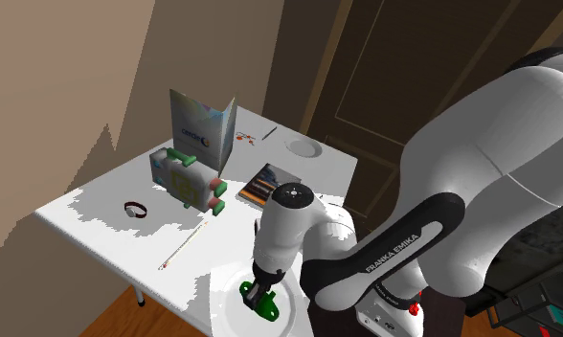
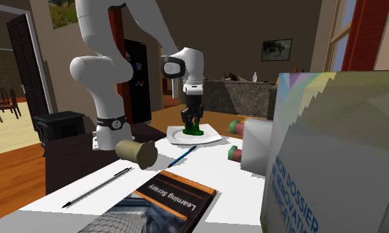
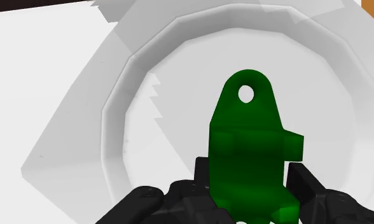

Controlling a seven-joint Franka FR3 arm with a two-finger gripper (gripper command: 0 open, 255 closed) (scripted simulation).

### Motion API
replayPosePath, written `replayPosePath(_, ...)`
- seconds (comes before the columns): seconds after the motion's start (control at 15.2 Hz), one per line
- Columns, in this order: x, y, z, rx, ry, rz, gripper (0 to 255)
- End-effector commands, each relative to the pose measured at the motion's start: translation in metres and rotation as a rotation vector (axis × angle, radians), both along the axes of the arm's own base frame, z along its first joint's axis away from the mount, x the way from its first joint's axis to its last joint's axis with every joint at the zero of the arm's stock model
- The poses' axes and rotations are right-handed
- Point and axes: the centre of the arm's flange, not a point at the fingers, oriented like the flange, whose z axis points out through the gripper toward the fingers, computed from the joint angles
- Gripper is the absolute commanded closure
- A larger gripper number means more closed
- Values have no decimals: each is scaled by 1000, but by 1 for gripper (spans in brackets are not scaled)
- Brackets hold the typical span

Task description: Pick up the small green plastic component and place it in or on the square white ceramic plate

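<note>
The two black fingers (image 3: pixel 203 177) are clenched on the small dark-green plastic component (image 3: pixel 249 149), one pressing each flank of its blocky base. The piece sits squarely between them and juts out past their tips. Its rounded tab, pierced by a small hole, points away from the fingers toward the round sunken middle of the square white plate (image 3: pixel 116 111). In the shoulder view the white arm bends steeply down. There the fingers (image 1: pixel 258 287) hold the component (image 1: pixel 263 305) inside the plate's (image 1: pixel 224 308) rim, near its centre. Whether the component's lower end touches the plate or hangs just above it cannot be told. In the second exterior view the fingers (image 2: pixel 190 119) point straight down with the component (image 2: pixel 194 129) upright over the plate (image 2: pixel 212 138). The plate rests on the white worktop (image 1: pixel 107 206). Well apart from the plate lie a dark book with an orange stripe (image 1: pixel 260 184) and a white box with green and pink fittings (image 1: pixel 186 177). A thin blue pen (image 2: pixel 183 157) lies near the plate.
</note>
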Motion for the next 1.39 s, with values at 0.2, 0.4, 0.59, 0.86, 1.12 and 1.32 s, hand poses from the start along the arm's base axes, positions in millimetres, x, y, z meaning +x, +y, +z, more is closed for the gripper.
replayPosePath(0.2, 0, 0, 0, 0, 0, 0, 0)
replayPosePath(0.4, 0, 0, 0, 0, 0, 0, 0)
replayPosePath(0.59, 1, -1, 13, 0, 0, 0, 0)
replayPosePath(0.86, 3, -2, 50, 0, 0, 0, 0)
replayPosePath(1.12, 3, -2, 50, 0, 0, 0, 0)
replayPosePath(1.32, 3, -2, 50, 0, 0, 0, 0)
